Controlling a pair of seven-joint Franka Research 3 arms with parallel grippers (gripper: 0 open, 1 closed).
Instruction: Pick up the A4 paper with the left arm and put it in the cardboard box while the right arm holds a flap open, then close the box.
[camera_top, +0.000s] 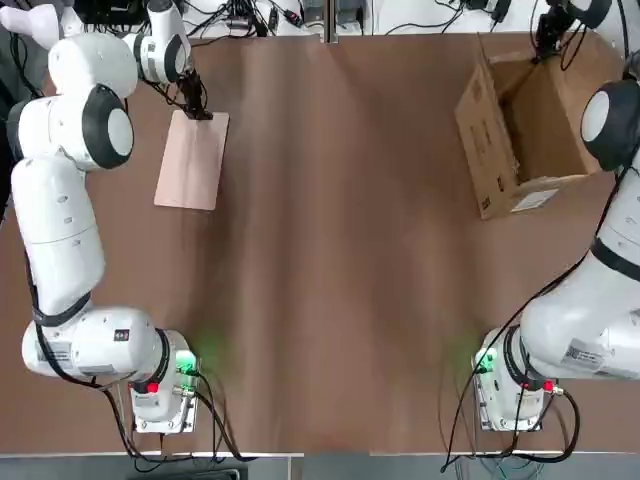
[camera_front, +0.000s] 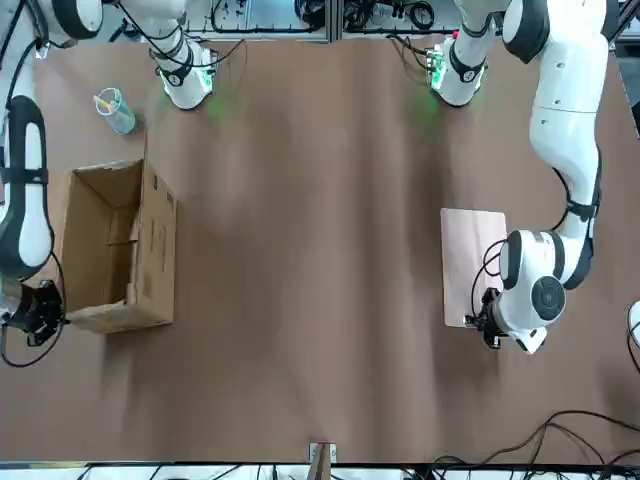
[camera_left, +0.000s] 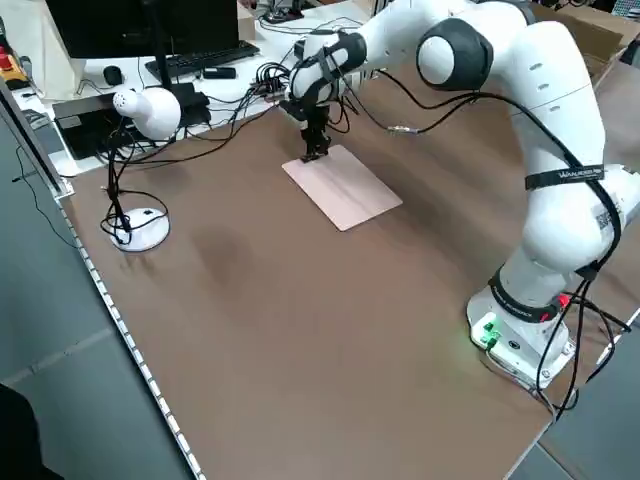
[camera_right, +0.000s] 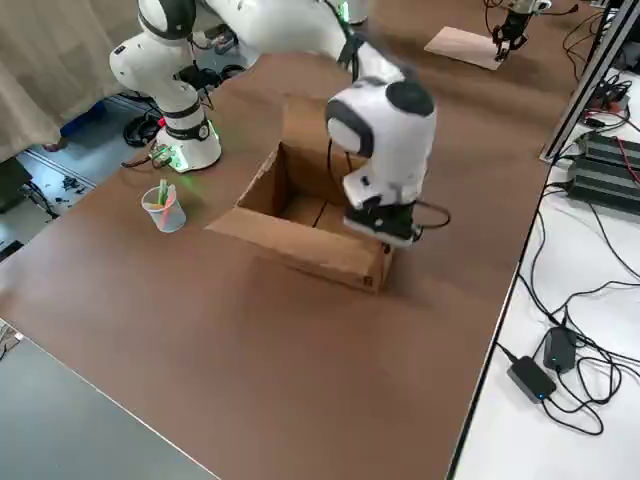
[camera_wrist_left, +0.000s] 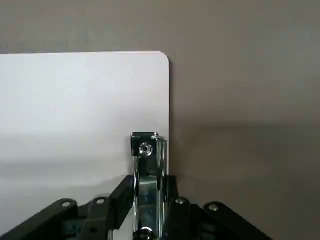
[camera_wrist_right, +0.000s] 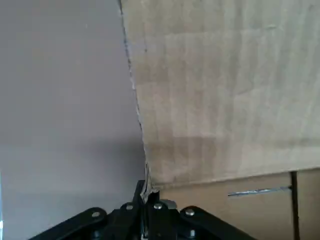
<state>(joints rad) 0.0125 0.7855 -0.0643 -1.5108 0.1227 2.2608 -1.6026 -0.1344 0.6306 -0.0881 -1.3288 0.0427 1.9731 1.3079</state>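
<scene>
- We can read no words, brands or numbers anywhere.
- On the end of the cardboard box (camera_top: 478, 125), we see a white label (camera_top: 535, 200) with print too small to make out.
- On the box's long side, we find dark printed marks (camera_front: 158, 238) that we cannot decipher.
- On the right arm (camera_top: 575, 310), we spot a pale sticker (camera_top: 583, 355) with fine lines that we cannot read.
- On the left arm (camera_top: 62, 240), near its base, we see a small dark label (camera_top: 121, 335), also illegible to us.
</scene>
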